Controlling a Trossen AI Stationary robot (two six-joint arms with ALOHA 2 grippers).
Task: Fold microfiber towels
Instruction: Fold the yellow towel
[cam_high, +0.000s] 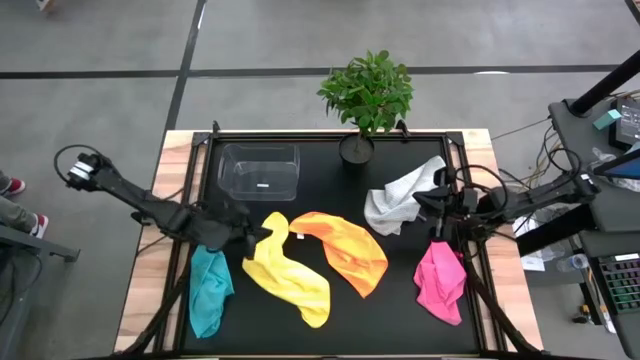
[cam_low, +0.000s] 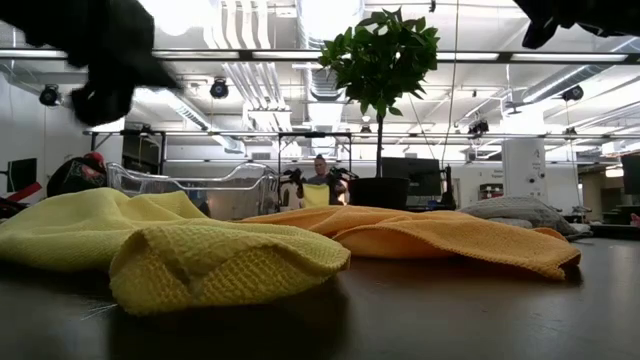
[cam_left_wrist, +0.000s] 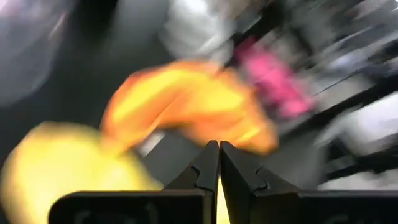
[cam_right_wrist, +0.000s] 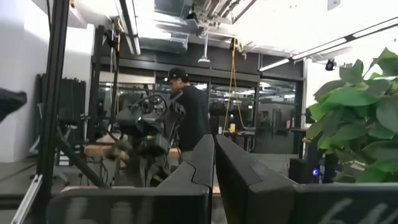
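Note:
Five microfiber towels lie crumpled on the black table: teal (cam_high: 209, 290) at the near left, yellow (cam_high: 285, 275) and orange (cam_high: 345, 250) in the middle, pink (cam_high: 440, 282) at the near right, white-grey (cam_high: 402, 197) at the far right. My left gripper (cam_high: 262, 234) hangs shut above the table between the teal and yellow towels, its fingers (cam_left_wrist: 217, 163) pointing toward the orange towel (cam_left_wrist: 186, 106). My right gripper (cam_high: 425, 203) is shut, raised beside the white-grey towel and aimed up into the room (cam_right_wrist: 214, 155). Neither touches a towel.
A clear plastic box (cam_high: 260, 170) stands at the far left of the table. A potted plant (cam_high: 366, 95) stands at the far edge, in the middle. A person (cam_right_wrist: 189, 115) stands in the room beyond the table. Bare black tabletop lies along the near edge.

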